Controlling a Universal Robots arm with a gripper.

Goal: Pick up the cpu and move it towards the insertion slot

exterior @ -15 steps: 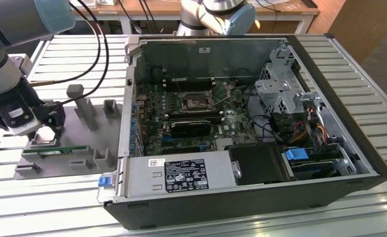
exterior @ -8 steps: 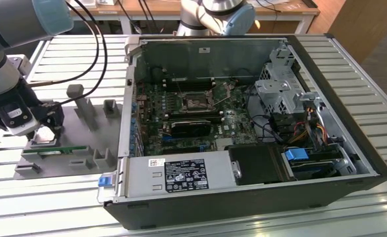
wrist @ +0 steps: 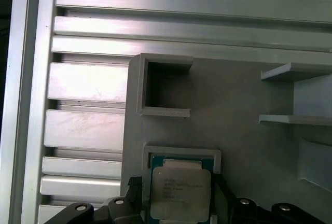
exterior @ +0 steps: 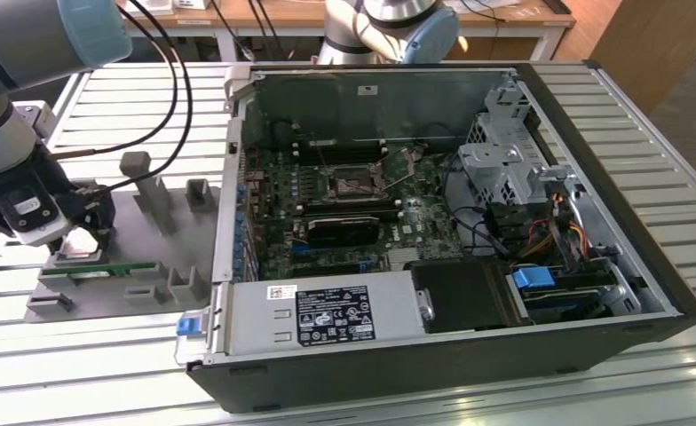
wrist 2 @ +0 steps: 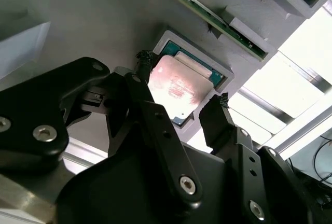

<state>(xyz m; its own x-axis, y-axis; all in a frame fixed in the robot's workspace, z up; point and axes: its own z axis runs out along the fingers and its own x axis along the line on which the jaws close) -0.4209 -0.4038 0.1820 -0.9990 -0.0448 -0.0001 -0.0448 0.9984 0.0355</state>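
My end effector (exterior: 82,238) hangs over the grey holder plate (exterior: 146,257). The plate is a matte slab with upright posts and square pockets. It lies on the ribbed aluminium table (exterior: 123,98), at the exterior view's left.

In the second wrist view my 2 black fingers (wrist 2: 220,112) stand spread, 1 at each side of the cpu (wrist 2: 179,86). A sliver of pocket floor shows between each tip and the chip's edge, so they hold nothing. The cpu lies flat in a shallow square pocket of the holder plate. Its top is a smooth silvery-white square with a thin green rim.

Just beside that pocket, a long narrow green memory stick (wrist 2: 207,14) rests on the holder plate. The first wrist view shows a deeper square well (wrist: 166,86) with plain walls near the cpu's pocket.

On the exterior view's right of the holder plate, just beside it, sits the open dark computer case (exterior: 632,169). On its green board is the insertion slot (exterior: 355,184), a square shiny metal frame around a dark centre. It is well apart from the holder plate.
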